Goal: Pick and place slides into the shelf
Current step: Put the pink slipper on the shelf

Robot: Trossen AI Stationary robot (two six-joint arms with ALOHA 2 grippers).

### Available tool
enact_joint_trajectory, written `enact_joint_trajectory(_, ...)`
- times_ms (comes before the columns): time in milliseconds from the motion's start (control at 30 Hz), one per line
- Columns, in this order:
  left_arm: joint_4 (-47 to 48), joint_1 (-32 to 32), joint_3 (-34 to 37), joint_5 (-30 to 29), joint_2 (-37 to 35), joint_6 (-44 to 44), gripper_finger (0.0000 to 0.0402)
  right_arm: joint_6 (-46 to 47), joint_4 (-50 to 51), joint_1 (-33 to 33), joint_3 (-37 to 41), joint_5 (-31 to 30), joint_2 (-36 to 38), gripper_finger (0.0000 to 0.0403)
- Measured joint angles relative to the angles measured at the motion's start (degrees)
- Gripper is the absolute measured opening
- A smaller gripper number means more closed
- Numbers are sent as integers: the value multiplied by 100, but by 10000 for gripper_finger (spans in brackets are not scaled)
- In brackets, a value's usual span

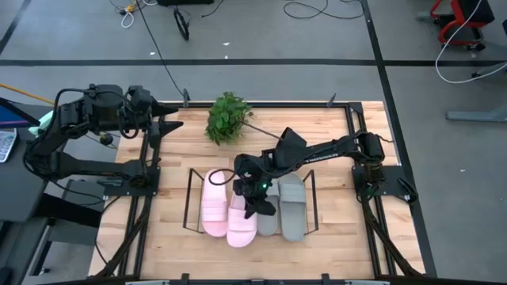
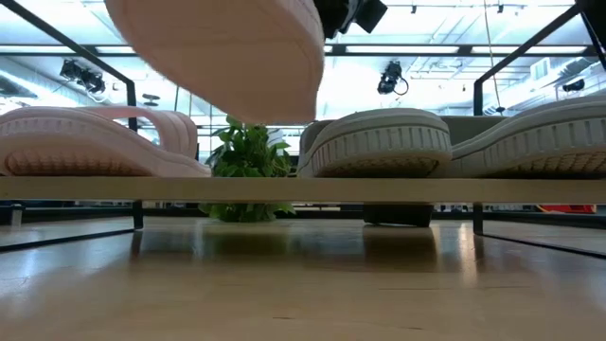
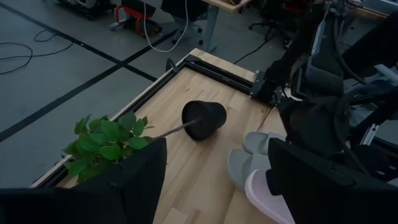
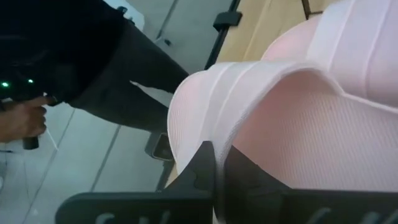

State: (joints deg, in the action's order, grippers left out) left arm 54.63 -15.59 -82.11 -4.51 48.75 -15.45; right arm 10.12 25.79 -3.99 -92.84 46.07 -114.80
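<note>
The black wire shelf (image 1: 190,198) sits mid-table. On it rest one light pink slide (image 1: 213,204) (image 2: 95,142) and two grey-green slides (image 1: 268,215) (image 1: 291,206) (image 2: 379,142), soles down. The second pink slide (image 1: 242,220) (image 2: 227,57) is raised between them, under my right gripper (image 1: 252,192) (image 4: 217,168), which is shut on it. My left gripper (image 1: 170,127) (image 3: 211,180) waits open near the table's far left corner, touching nothing. My right gripper holds the second pink slide by its wide strap, at the strap's edge (image 4: 205,134), pinched between the two fingers (image 4: 202,165). It comes from above, slanting from the table's right. The slide's near end (image 2: 237,85) hangs clear above the shelf's level, tilted.
A green plant (image 1: 228,117) (image 3: 106,140) lies tipped over at the far edge, its black pot (image 3: 204,119) on its side. Black rails (image 1: 146,170) frame the table. Bare wood lies left and near of the shelf. A person's hand (image 4: 22,121) shows beyond the table.
</note>
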Motion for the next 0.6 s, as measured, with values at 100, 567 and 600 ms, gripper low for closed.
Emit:
enact_joint_trajectory(100, 2, 1, 0, 0, 2, -2, 286, -131, -82, 2, 0, -59, -62, 7)
enact_joint_trajectory(567, 7, 1, 0, -59, 2, 9, 286, -368, -578, -31, 0, -115, -64, 7)
enact_joint_trajectory(600, 7, 1, 0, -63, 2, 9, 286, -355, -653, -31, 0, -120, -64, 7)
